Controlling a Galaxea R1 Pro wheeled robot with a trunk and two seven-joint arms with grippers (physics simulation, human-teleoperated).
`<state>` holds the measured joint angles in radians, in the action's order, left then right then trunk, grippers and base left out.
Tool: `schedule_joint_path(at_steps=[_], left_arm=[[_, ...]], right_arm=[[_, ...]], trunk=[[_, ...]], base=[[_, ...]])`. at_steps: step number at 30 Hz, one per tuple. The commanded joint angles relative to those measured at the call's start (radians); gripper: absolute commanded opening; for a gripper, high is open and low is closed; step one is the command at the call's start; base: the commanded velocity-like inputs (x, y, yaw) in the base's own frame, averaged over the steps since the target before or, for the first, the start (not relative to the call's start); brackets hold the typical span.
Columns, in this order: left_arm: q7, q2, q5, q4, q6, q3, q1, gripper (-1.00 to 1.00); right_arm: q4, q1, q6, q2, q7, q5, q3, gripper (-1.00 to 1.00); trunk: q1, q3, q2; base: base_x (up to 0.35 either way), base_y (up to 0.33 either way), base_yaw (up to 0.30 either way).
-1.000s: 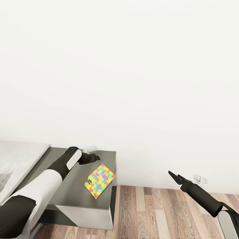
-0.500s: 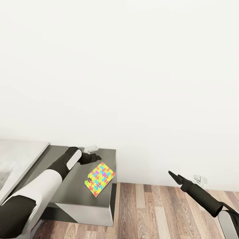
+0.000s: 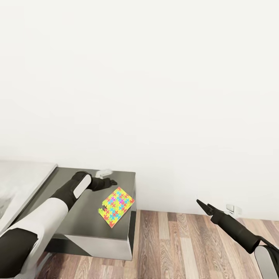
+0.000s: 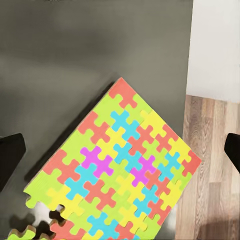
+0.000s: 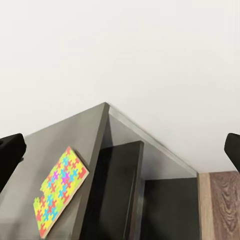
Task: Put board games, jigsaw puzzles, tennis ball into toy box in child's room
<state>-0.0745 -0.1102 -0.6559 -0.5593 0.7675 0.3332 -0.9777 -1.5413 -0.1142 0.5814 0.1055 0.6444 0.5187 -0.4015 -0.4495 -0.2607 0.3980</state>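
**Puzzle slab at the desk end, both pincers wide**

Plain white wall [image 3: 155, 77] takes most of what we see from the head, with brown wooden plank floor [image 3: 186, 248] below it on the right. At the left stands the long desk with a dark grey top [image 3: 89, 217], and its end faces the floor.

Our left arm in black and white shell [image 3: 50, 209] reaches over this desk. Our left gripper [image 3: 110, 181] hangs over the top, just beside the puzzle; in the left wrist view its two black fingertips [image 4: 10, 157] stand far apart at the two edges. Our right gripper [image 3: 204, 205] hangs over the floor, well apart from the desk, and its fingertips [image 5: 10, 150] are also wide and hold nothing.

One thin multicoloured jigsaw puzzle slab [image 3: 116, 206] lies flat on the desk near its end, turned diagonally, with one corner [image 4: 192, 160] just over the edge. At another corner some pieces [image 4: 22, 232] are a little loose.
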Motion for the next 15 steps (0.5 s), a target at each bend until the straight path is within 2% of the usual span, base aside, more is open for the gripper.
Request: schedule_joint_path(at_steps=[1,9,15], left_arm=[[-0.013,-0.006,0.015,-0.001,-0.005,0.004,-0.001,1.0],[-0.023,-0.013,0.064,-0.001,-0.017,0.004,-0.001,1.0],[-0.025,-0.016,0.074,-0.001,-0.02,0.004,-0.001,1.0]], right_arm=[[0.0,-0.001,0.007,0.0,0.001,0.006,-0.001,1.0],[0.0,-0.001,0.007,0.0,0.001,0.006,-0.001,1.0],[0.0,-0.001,0.008,0.0,0.001,0.006,-0.002,1.0]], trunk=[[0.0,-0.004,0.002],[0.0,-0.017,0.002],[0.0,-0.027,0.002]], base=[[0.0,0.0,0.0],[0.0,0.0,0.0],[0.0,0.0,0.0]])
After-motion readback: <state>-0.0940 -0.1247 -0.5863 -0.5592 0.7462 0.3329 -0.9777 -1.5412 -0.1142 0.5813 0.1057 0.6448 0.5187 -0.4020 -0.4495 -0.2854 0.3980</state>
